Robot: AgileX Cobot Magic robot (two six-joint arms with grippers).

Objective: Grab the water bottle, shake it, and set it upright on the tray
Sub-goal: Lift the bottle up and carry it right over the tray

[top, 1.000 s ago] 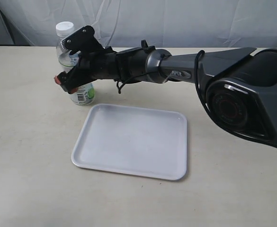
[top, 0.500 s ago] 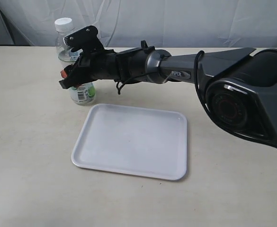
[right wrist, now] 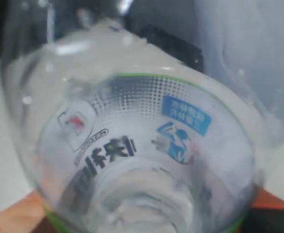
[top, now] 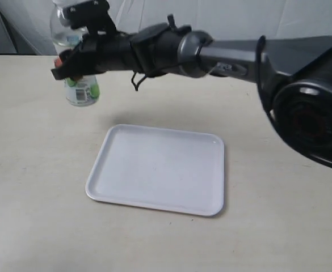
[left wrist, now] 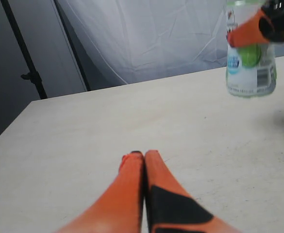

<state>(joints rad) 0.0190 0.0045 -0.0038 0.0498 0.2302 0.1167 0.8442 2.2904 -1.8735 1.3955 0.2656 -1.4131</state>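
Water bottle [top: 80, 90] sits at the upper left of the exterior view, upright, with its cap cut off by the top edge. The right gripper [top: 69, 56] is clamped across its middle, on an arm that reaches in from the right. The bottle looks to hang clear of the table [top: 29, 170], though I can't be sure of the gap. The white tray [top: 154, 205] lies flat and bare at centre frame, well apart from the bottle.

In the left wrist view, the left gripper [left wrist: 142, 155] shows at the lower centre with its orange fingers pressed together and nothing between them. The bottle shows at the upper right, with an orange pad [left wrist: 248, 31] on its label.

In the right wrist view, the bottle fills the frame, seen along its length. Its blue patch and green label edge are plain, and orange shows at both lower corners.

I'd judge the pick-up done and the shake in hand or just due. Next the firm grip must hold through the shake. Then the bottle goes over the tray, base down and level, before the fingers part.
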